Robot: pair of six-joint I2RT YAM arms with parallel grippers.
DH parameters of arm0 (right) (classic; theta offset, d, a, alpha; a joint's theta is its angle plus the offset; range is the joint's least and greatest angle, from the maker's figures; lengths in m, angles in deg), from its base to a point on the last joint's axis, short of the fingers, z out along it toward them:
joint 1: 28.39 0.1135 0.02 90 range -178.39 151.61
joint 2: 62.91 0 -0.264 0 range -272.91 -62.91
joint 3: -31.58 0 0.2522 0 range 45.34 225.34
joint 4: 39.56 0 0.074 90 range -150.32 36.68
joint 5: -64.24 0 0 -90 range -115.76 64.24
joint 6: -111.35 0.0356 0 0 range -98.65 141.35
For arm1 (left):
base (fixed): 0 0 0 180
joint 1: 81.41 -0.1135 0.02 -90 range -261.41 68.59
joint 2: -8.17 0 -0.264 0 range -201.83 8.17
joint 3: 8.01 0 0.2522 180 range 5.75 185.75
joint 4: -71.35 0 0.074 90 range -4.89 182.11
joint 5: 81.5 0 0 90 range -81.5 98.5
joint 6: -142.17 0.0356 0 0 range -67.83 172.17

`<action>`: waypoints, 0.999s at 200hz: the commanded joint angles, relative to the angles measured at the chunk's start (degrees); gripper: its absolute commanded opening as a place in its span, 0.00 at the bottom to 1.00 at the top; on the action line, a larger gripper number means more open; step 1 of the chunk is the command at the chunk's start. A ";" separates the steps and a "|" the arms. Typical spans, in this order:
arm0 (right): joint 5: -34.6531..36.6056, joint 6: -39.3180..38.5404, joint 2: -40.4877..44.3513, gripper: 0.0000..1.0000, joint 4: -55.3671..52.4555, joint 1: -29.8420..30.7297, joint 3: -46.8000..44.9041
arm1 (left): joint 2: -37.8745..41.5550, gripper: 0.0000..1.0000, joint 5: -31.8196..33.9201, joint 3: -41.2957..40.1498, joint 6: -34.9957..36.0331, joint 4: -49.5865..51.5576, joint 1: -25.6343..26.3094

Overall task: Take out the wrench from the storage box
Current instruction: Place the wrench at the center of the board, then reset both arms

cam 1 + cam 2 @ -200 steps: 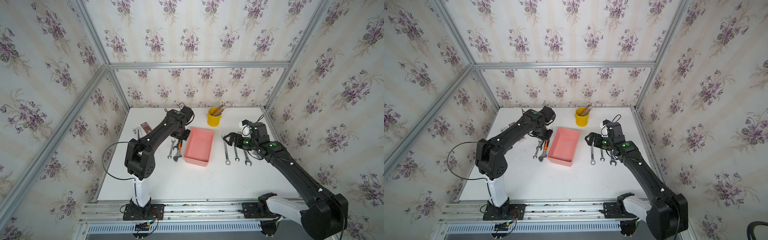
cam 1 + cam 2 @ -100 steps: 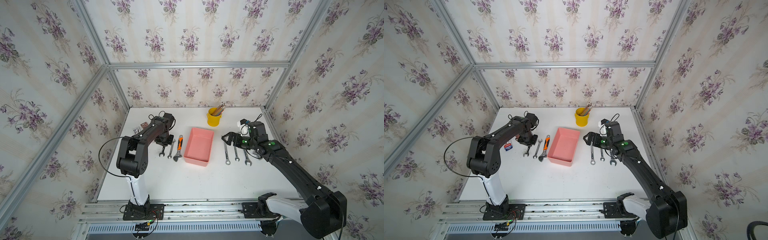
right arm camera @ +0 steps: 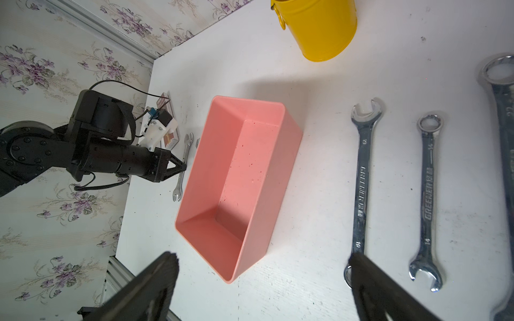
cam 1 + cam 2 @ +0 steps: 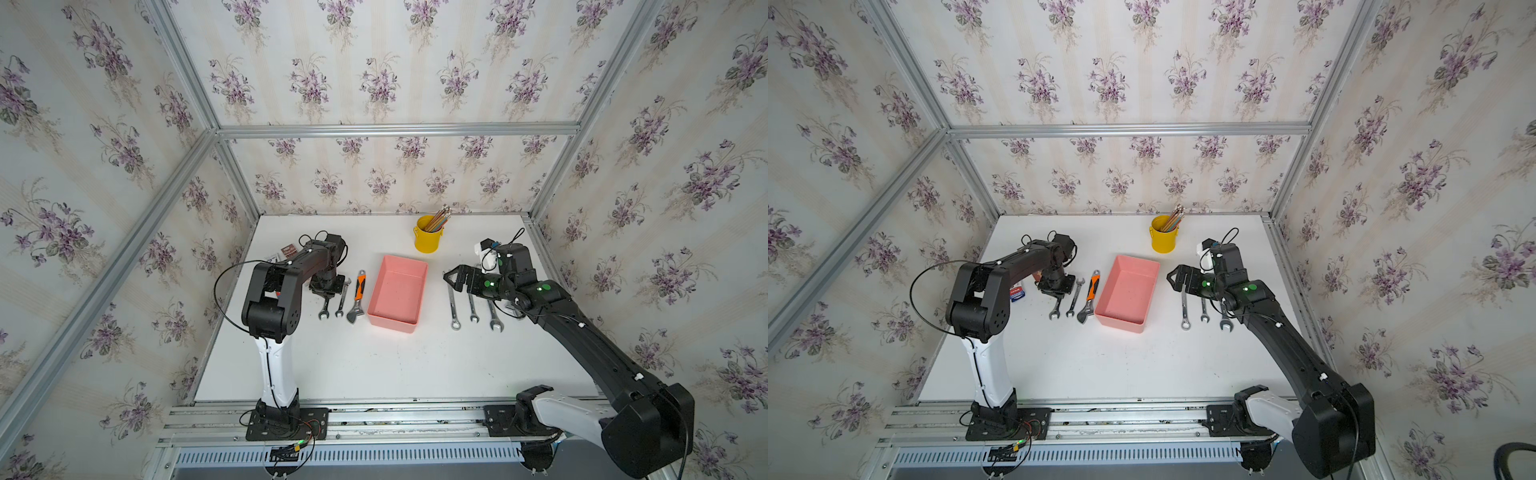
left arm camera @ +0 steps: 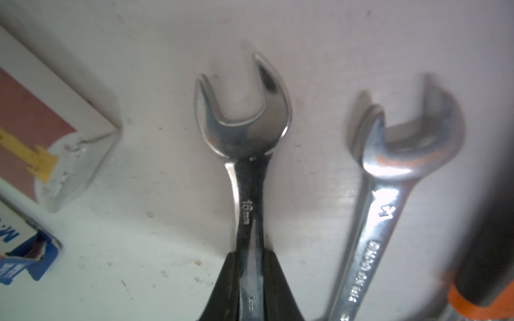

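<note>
The pink storage box (image 4: 397, 291) sits in the middle of the white worktop (image 4: 374, 365), and nothing lies inside it. The wrench (image 5: 244, 116) lies flat on the worktop well to the left of the box, the leftmost of three tools there. Just to its right are a second silver wrench (image 4: 341, 297) and, nearest the box, an adjustable wrench with an orange handle (image 4: 356, 297).

The left gripper (image 4: 327, 296) points down over the far part of the wrench. In the left wrist view its two black fingers (image 5: 222, 286) sit close on either side of the shank. Whether they are pressing on it or have just let go, I cannot tell.

The right gripper (image 4: 451, 279) hangs above the worktop to the right of the box. Its fingers (image 3: 155, 278) are spread wide apart and hold nothing. Below it three more wrenches (image 4: 471, 307) lie side by side.

A yellow cup (image 4: 427, 241) full of pencils stands at the far side, beyond the box. Two small cardboard boxes (image 5: 41, 133) lie just left of the left gripper.
</note>
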 commanded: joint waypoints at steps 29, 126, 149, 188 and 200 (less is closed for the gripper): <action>1.37 -2.12 0.06 1.00 -1.52 -0.60 1.34 | 1.98 0.36 -0.90 1.98 0.00 1.60 -0.25; 13.24 -15.50 13.38 1.00 20.32 -20.31 -18.01 | 23.91 0.96 -12.64 -15.62 10.06 -29.74 -8.10; 22.37 -17.40 16.73 1.00 34.80 -23.24 -28.67 | 26.21 0.99 -12.36 -22.85 10.18 -40.58 -9.42; 25.21 -19.38 12.45 1.00 61.98 -25.79 -41.60 | 29.30 0.99 -6.79 -32.22 8.72 -54.78 -9.73; 24.68 -21.11 7.71 1.00 66.42 -25.77 -42.01 | 30.69 0.99 -6.10 -33.97 9.20 -57.13 -9.55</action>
